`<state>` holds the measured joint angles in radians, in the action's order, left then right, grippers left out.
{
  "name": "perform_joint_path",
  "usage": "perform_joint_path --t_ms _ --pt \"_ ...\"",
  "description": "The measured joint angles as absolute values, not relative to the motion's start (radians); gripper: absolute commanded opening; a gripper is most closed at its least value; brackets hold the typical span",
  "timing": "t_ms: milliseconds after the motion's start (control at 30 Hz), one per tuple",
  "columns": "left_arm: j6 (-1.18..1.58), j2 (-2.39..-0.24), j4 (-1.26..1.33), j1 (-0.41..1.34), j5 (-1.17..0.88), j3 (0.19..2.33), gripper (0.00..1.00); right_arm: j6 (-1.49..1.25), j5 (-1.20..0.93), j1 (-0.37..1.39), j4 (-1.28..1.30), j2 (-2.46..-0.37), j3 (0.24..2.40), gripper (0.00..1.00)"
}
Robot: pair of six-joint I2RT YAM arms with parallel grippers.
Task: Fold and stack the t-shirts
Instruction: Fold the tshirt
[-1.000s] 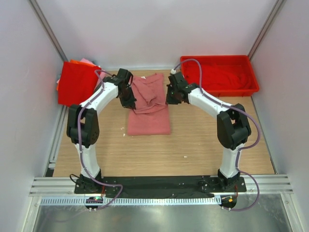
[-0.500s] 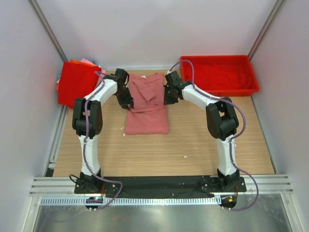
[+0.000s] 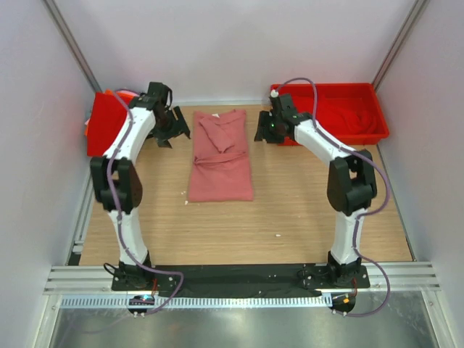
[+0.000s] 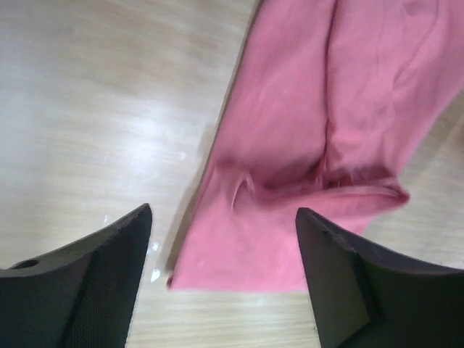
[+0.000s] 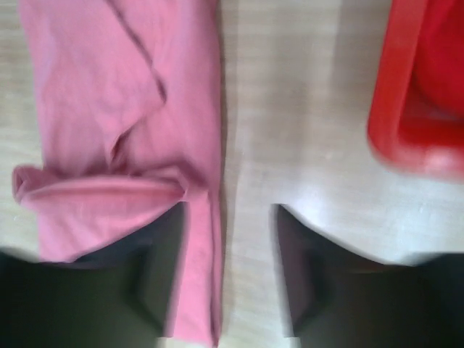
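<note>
A dusty salmon-pink t-shirt (image 3: pixel 221 156) lies on the table as a long strip. Its far half is rumpled with a fold across it. My left gripper (image 3: pixel 172 136) hovers just left of the shirt's far part, open and empty. In the left wrist view the shirt (image 4: pixel 326 130) lies beyond the spread gripper (image 4: pixel 223 210). My right gripper (image 3: pixel 262 135) hangs just right of the shirt, also open with nothing in it. The right wrist view shows the shirt's edge (image 5: pixel 123 109) under the left finger of the gripper (image 5: pixel 228 210). A stack of folded t-shirts, a bright red one (image 3: pixel 107 127) on top, sits at the far left.
A rigid red tray (image 3: pixel 362 134) stands at the far right with red cloth (image 3: pixel 341 116) inside. Its corner (image 5: pixel 395 94) is close beside my right gripper. Orange and pink edges (image 3: pixel 123 92) peek from behind the red stack. White walls close in both sides.
Both grippers have opened and let go of the salmon-pink shirt. They have drawn outward and back, the left toward the stack, the right toward the tray. The shirt now lies free.
</note>
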<state>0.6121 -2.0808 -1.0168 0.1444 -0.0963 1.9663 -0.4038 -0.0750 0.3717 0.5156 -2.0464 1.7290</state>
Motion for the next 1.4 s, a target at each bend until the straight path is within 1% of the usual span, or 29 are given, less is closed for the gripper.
perform_joint_path --t_ms 67,100,133,167,200,233,267,300,400,533,633,700,867,1000,1067,1167,1233,1267,1300,1333,1367,1400 --pt "0.607 -1.946 -0.989 0.154 -0.078 1.834 0.55 -0.412 -0.109 0.37 0.492 -1.941 1.597 0.37" --pt "0.604 -1.874 -0.973 0.163 -0.072 1.766 0.49 -0.42 -0.129 0.373 0.469 -1.888 1.533 0.28" --pt "0.602 -1.81 -0.95 0.174 -0.071 1.706 0.4 -0.426 -0.153 0.376 0.456 -1.843 1.484 0.22" --pt "0.603 -1.755 -0.922 0.188 -0.071 1.648 0.34 -0.433 -0.176 0.387 0.45 -1.81 1.452 0.17" --pt "0.602 -1.716 -0.907 0.205 -0.071 1.604 0.29 -0.439 -0.195 0.395 0.439 -1.79 1.431 0.07" --pt "0.603 -1.696 -0.891 0.223 -0.067 1.568 0.28 -0.443 -0.213 0.406 0.423 -1.78 1.419 0.03" --pt "0.6 -1.691 -0.873 0.244 -0.062 1.54 0.27 -0.45 -0.224 0.415 0.41 -1.778 1.409 0.01" --pt "0.6 -1.696 -0.859 0.26 -0.056 1.52 0.23 -0.454 -0.237 0.426 0.391 -1.777 1.396 0.01" --pt "0.604 -1.766 -0.825 0.312 -0.046 1.474 0.2 -0.465 -0.262 0.46 0.374 -1.789 1.359 0.01" --pt "0.611 -1.879 -0.8 0.342 -0.041 1.469 0.2 -0.469 -0.295 0.486 0.369 -1.861 1.386 0.01" --pt "0.613 -1.945 -0.809 0.342 -0.022 1.498 0.2 -0.458 -0.317 0.489 0.382 -1.965 1.47 0.01" --pt "0.612 -1.99 -0.814 0.34 -0.006 1.552 0.19 -0.447 -0.322 0.48 0.394 -2.035 1.537 0.01" --pt "0.592 -2.139 -0.845 0.337 0.043 1.79 0.18 -0.424 -0.33 0.441 0.448 -2.209 1.735 0.01" --pt "0.574 -2.265 -0.89 0.323 0.064 1.98 0.2 -0.411 -0.328 0.403 0.517 -2.362 1.958 0.01" --pt "0.566 -2.323 -0.927 0.308 0.07 2.073 0.18 -0.406 -0.328 0.383 0.556 -2.435 2.077 0.01" --pt "0.559 -2.399 -0.988 0.281 0.075 2.215 0.19 -0.402 -0.335 0.361 0.603 -2.505 2.216 0.01" --pt "0.55 -2.417 -1.013 0.267 0.08 2.257 0.24 -0.403 -0.348 0.348 0.622 -2.51 2.246 0.03" --pt "0.544 -2.405 -1.015 0.26 0.085 2.241 0.33 -0.404 -0.354 0.343 0.622 -2.497 2.244 0.07" --pt "0.54 -2.378 -1.009 0.255 0.089 2.196 0.39 -0.408 -0.359 0.339 0.622 -2.48 2.233 0.14" --pt "0.539 -2.352 -1.011 0.252 0.091 2.152 0.44 -0.416 -0.363 0.336 0.614 -2.455 2.21 0.34" --pt "0.539 -2.302 -0.994 0.251 0.093 2.075 0.53 -0.425 -0.366 0.335 0.604 -2.424 2.176 0.46" --pt "0.537 -2.239 -0.971 0.251 0.093 1.975 0.54 -0.429 -0.368 0.336 0.588 -2.369 2.112 0.57"
